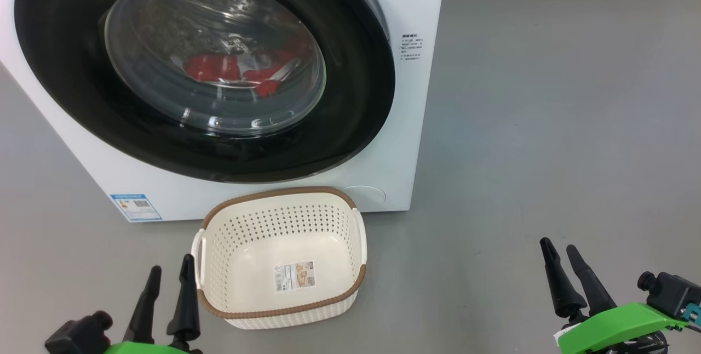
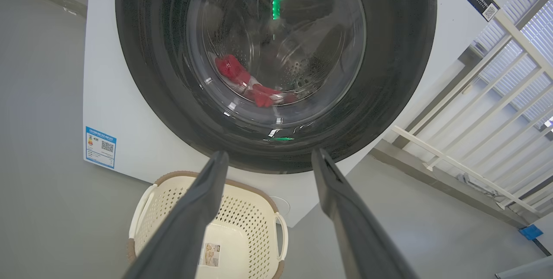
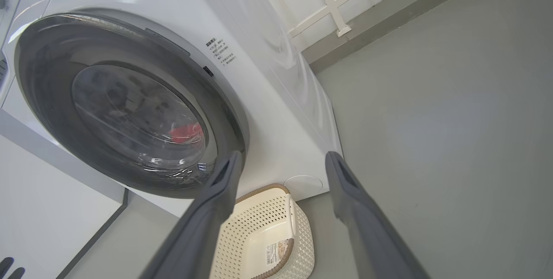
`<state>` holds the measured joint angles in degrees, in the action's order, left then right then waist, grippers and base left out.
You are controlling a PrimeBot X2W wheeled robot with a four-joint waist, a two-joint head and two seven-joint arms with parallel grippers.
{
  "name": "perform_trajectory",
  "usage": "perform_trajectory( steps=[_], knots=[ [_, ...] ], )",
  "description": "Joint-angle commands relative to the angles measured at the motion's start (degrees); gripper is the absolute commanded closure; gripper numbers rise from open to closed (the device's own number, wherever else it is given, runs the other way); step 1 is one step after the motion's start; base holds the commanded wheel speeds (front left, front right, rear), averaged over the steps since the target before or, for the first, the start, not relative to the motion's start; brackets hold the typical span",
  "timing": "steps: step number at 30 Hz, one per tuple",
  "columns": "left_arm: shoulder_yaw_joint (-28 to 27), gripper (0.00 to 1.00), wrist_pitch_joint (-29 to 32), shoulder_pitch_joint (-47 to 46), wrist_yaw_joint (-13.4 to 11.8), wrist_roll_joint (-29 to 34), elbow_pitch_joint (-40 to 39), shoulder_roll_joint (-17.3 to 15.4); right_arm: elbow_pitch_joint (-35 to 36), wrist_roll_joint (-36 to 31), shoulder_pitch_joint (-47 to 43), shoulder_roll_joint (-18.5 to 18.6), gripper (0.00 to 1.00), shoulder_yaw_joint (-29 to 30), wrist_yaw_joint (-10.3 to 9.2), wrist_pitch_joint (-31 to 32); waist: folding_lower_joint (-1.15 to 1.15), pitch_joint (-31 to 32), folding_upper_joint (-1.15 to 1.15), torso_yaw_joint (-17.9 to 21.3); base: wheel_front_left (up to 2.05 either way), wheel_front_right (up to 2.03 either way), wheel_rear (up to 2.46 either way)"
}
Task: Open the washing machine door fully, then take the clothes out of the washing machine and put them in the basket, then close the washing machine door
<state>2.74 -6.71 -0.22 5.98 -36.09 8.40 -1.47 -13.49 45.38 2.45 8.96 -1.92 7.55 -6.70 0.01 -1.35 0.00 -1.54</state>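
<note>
Clothes (image 1: 211,67) lie behind the door (image 1: 350,96), railing (image 2: 522,39) in left wrist view; left fingers (image 1: 186,299), right fingers (image 1: 558,283) apart.

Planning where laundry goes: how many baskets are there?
1: the basket sits on the floor before the washing machine, below its door. Others may lie outside view.
</note>
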Motion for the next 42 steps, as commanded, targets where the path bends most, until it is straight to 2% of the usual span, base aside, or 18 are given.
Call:
perform_trajectory(
  steps=[1,19,42],
  knots=[
    [-0.89,0.0,-0.77,-0.7,-0.04,1.91,-1.98,-0.89,1.9,-1.5,1.66,0.91,0.0,-1.28,-0.04,-0.87,0.0,-0.03,0.0,-0.03,0.0,0.0,0.0],
    [-0.53,0.0,-3.83,-0.36,0.2,13.67,-3.89,-1.08,3.54,-11.89,1.13,2.34,0.0,-1.96,-0.05,-3.89,0.0,-0.54,0.0,0.02,0.0,0.0,0.0],
    [-0.36,0.0,-7.89,0.17,-0.32,28.14,-4.32,-1.38,5.46,-26.32,-2.5,1.86,0.0,1.94,-0.06,-7.91,0.0,-0.91,0.0,-0.09,0.0,0.0,0.0]
  ],
)
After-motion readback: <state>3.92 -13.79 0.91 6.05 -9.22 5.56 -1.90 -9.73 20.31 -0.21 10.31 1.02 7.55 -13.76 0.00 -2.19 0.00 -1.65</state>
